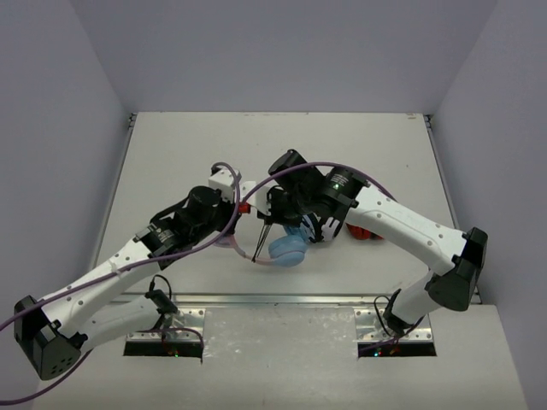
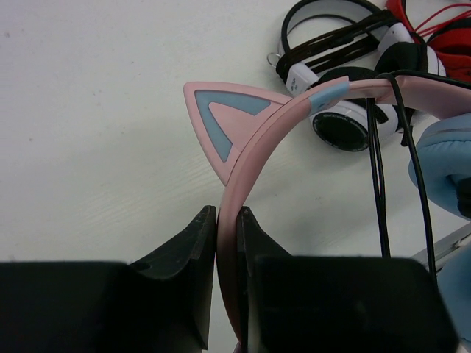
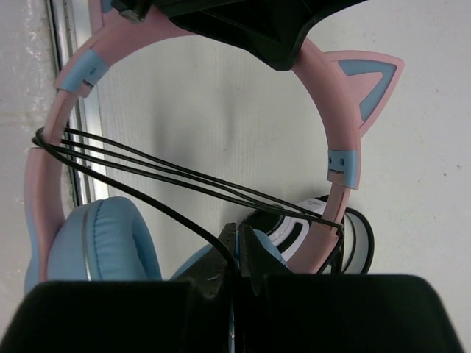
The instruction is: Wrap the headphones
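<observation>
I have the headphones (image 1: 289,248) near the front middle of the table (image 1: 171,154), between the two arms. From above, their blue ear cups (image 3: 110,243) sit low on the right-arm side. The pink headband (image 2: 257,147) arches away towards the left arm, so their long axis runs roughly across the table, left to right.

The left gripper (image 2: 228,235) is clamped narrow on the headband near the top of its arch, one finger on each flat side. One cat ear (image 2: 224,121) stands out from the band just beyond the fingers, its tip pointing away from the ear cups.

The thin black cable (image 3: 184,176) crosses the open arch in about three strands, from one arm of the headband to the other. One more strand drops from the band into the right gripper (image 3: 237,250), whose fingers are pressed together on it just in front of the ear cups.

Behind the headband lie a white-and-black pair (image 2: 338,125) and, just beside it, a red-and-black pair (image 2: 441,37). Both rest on the table; whether they touch the pink band I cannot tell.
</observation>
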`<state>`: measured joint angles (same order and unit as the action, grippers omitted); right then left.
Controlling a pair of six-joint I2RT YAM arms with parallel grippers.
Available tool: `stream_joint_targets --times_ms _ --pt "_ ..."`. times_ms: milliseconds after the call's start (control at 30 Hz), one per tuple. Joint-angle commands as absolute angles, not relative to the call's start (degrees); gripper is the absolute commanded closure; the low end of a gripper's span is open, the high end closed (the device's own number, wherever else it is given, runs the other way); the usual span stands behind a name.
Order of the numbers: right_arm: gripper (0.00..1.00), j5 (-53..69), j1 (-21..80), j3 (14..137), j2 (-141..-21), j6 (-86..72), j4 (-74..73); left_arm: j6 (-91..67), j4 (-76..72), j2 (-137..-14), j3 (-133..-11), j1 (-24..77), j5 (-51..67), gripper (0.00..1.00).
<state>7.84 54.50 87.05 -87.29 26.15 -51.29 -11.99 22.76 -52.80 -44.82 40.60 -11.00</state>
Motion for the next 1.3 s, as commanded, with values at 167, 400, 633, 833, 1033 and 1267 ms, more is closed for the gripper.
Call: stream_joint_targets --times_ms 167,400,633,833,1033,1267 --pt "0.9 4.48 53.62 86.22 -88.33 27.95 -46.41 -2.64 27.43 -52.3 -48.08 41.31 -9.49 1.0" --pt "0.91 9.76 53.0 87.37 -90.44 27.6 -49.13 -3.08 26.1 -51.06 -46.5 41.31 -10.36 1.0" --pt "0.78 10.19 49.49 85.78 -90.62 28.04 -48.52 -2.72 25.84 -49.83 -46.23 41.31 -9.93 1.0" --pt "0.81 15.46 47.02 87.89 -92.63 27.95 -50.09 -2.64 25.58 -50.36 -46.14 41.31 -8.79 1.0" --pt "0.78 16.17 46.32 89.38 -96.94 27.6 -51.24 -2.64 25.84 -49.92 -46.23 41.31 -8.96 1.0" --pt "0.92 15.74 44.74 91.32 -98.88 27.51 -51.42 -2.64 25.75 -50.1 -46.23 41.31 -9.15 1.0"
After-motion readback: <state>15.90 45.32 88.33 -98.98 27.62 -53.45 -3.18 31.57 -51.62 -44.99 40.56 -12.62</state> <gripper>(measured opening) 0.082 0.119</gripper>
